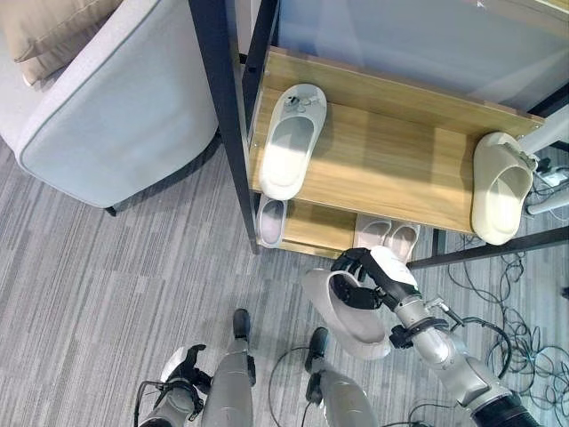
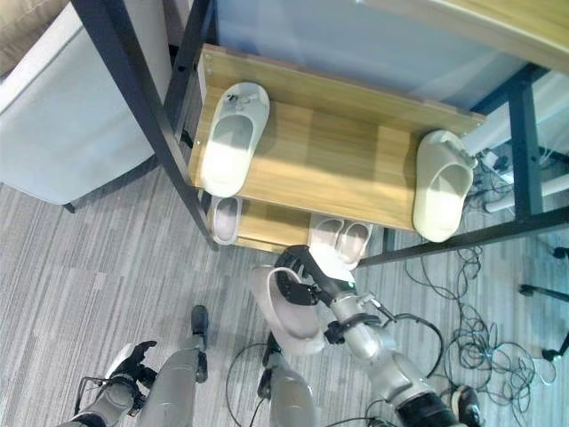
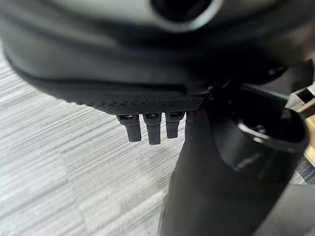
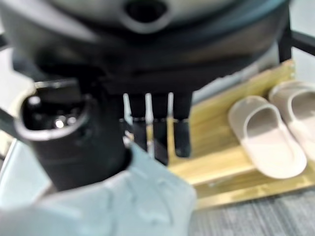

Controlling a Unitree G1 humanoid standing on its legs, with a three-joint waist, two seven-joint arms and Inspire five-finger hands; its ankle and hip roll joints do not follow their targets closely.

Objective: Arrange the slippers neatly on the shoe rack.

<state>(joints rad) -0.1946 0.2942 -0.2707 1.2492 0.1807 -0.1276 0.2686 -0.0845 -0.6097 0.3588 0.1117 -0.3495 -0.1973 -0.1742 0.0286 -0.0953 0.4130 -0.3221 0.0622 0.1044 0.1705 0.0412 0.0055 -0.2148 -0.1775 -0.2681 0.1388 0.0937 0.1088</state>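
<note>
My right hand (image 1: 373,274) is shut on a pale grey slipper (image 1: 348,313), held above the carpet just in front of the shoe rack's lower shelf (image 1: 316,228). The right wrist view has its fingers (image 4: 158,133) curled over the slipper's strap (image 4: 142,199). A white slipper (image 1: 289,138) lies at the left of the upper wooden shelf (image 1: 391,156), and a beige slipper (image 1: 500,189) overhangs its right front edge. The lower shelf carries a single light slipper (image 1: 271,221) and a pinkish pair (image 1: 388,237). Low at my side, my left hand (image 1: 183,372) hangs with relaxed fingers (image 3: 147,129) and holds nothing.
A grey armchair (image 1: 116,98) stands close to the rack's left side. The rack's black post (image 1: 220,116) rises between them. A tangle of cables (image 1: 507,294) lies on the grey carpet at the right. A black crossbar (image 1: 498,249) runs along the rack's right front.
</note>
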